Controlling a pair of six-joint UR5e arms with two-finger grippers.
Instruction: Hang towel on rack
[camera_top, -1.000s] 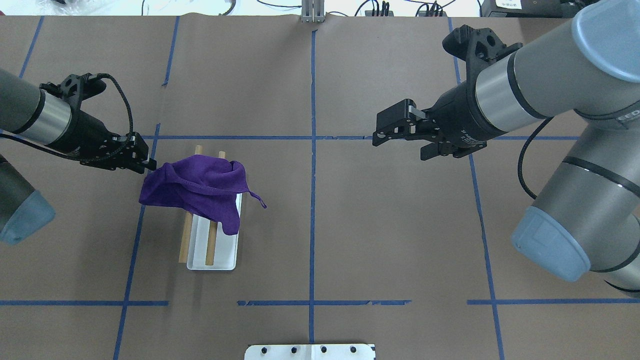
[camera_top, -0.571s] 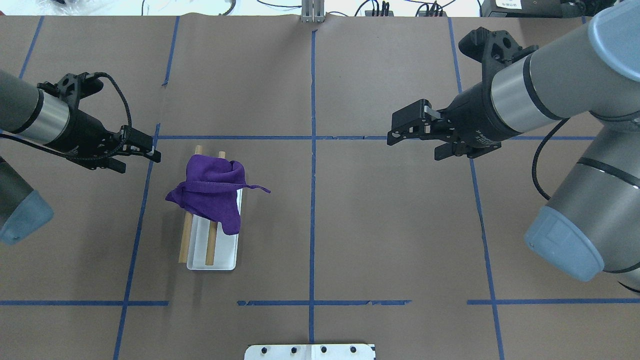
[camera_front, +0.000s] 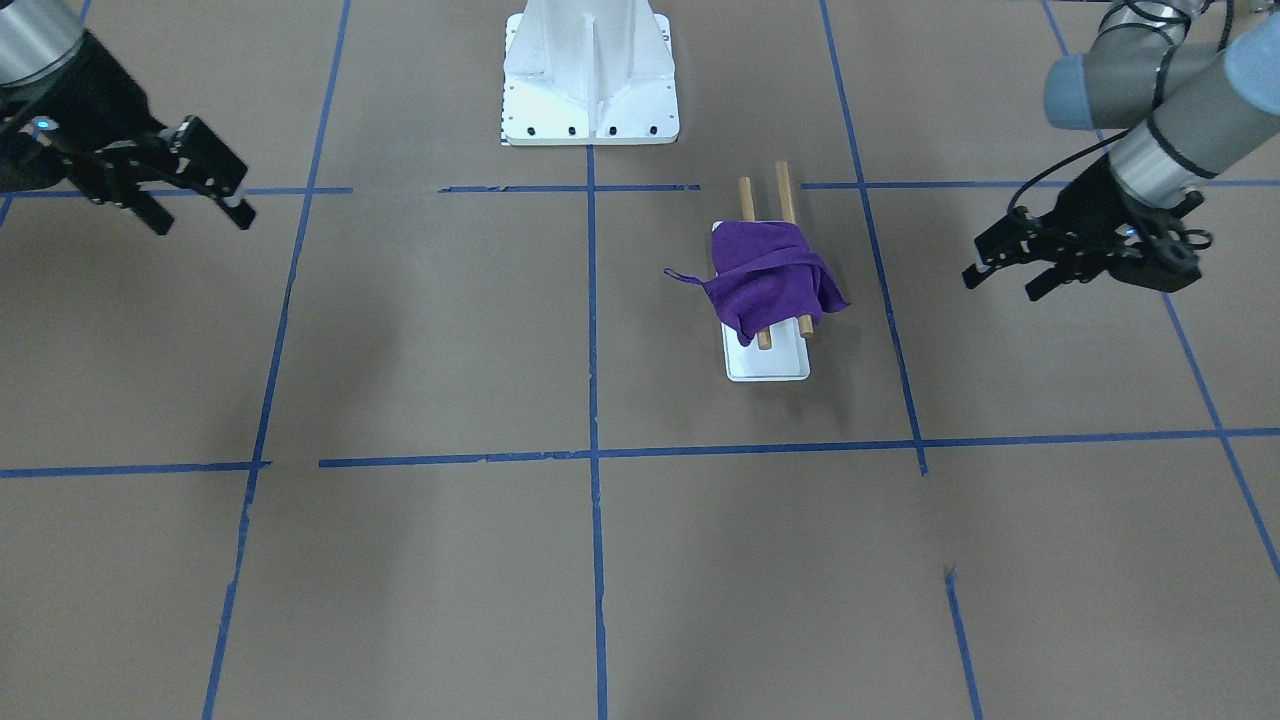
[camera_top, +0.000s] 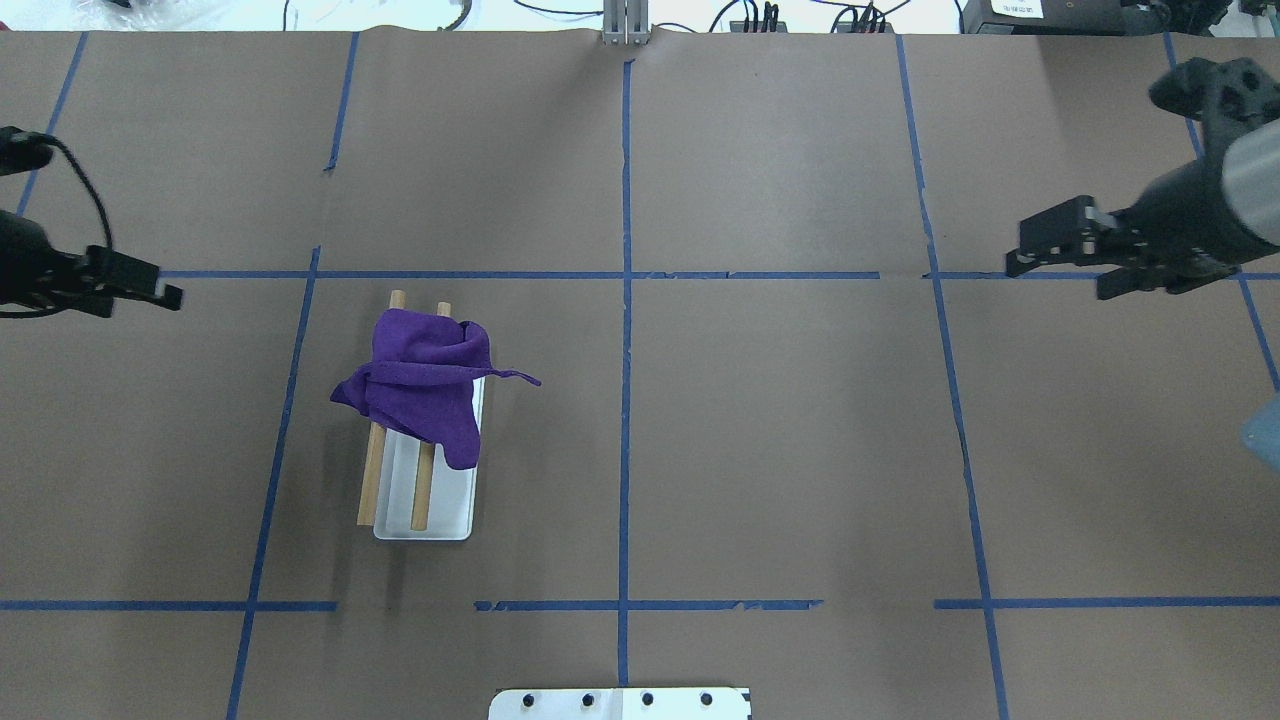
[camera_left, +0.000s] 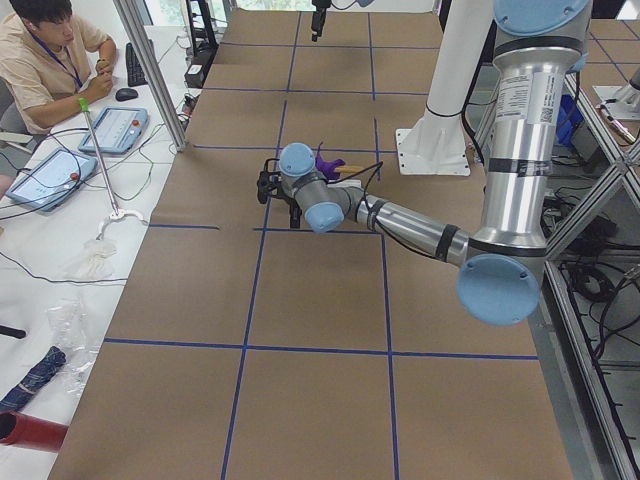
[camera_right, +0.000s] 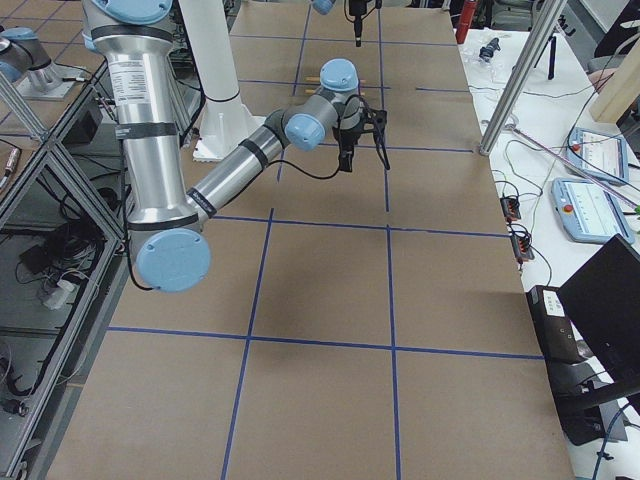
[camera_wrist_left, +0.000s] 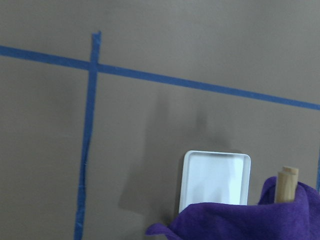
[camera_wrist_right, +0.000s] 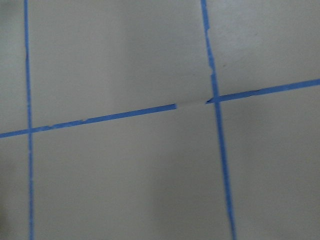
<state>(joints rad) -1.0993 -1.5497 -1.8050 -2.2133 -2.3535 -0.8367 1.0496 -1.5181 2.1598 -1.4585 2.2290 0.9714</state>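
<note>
Brown paper gridded with blue tape covers the counter (camera_top: 800, 450). From overhead, the towel (camera_top: 425, 380) lies bunched over the far end of the rack (camera_top: 372, 490), at 8 o'clock from the central tape cross. The left gripper (camera_top: 145, 303) at 9 o'clock and the right gripper (camera_top: 1056, 282) at 3 o'clock are both spread, holding nothing, well apart from it.

- We find no text, brand, number or sign that we can read in any view.
- In the overhead view, at one o'clock on the table's far edge, a white label (camera_top: 1017, 8) sits on a black box (camera_top: 1080, 16). Its print is too small for us to make out.
- In the left side view, at ten o'clock, a control pendant (camera_left: 113, 128) shows a screen, but we can read nothing on it.
</note>
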